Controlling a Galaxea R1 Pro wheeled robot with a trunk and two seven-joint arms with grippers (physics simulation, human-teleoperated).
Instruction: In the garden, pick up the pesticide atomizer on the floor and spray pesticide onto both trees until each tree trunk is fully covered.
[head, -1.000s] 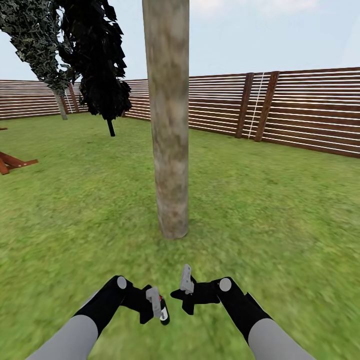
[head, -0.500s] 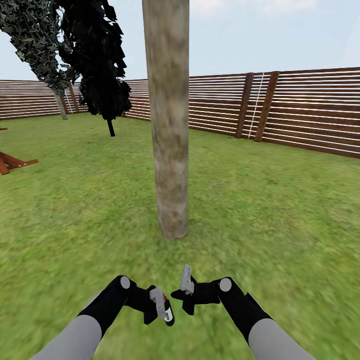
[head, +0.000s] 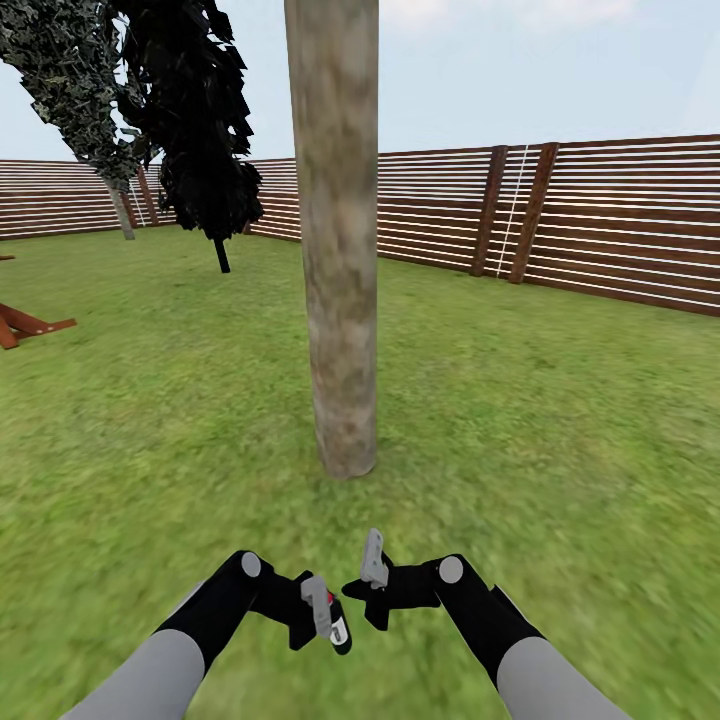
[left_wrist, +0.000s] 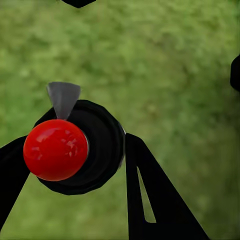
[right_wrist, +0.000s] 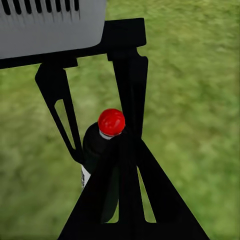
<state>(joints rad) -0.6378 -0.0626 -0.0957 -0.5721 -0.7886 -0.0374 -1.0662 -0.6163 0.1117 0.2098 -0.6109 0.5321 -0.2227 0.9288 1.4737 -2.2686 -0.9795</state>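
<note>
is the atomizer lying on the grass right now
No, the left end effector holds the atomizer between its fingers, above the grass.

flat, bright daylight with no cast shadows; the grass renders blurry, most smeared in both wrist views.

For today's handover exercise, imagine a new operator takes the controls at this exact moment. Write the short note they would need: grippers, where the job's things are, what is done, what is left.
Left gripper: shut on the pesticide atomizer, a black bottle with a red cap, held low over the grass.
Right gripper: empty, beside the left one; I cannot tell how far its fingers are parted.
Nearest tree trunk: straight ahead, upright, apart from both grippers.
Fence: behind it.
Done: the atomizer is off the floor.
Left: no spray visible on the bark; raise the atomizer, cover this trunk fully, then go to the second tree.
</note>
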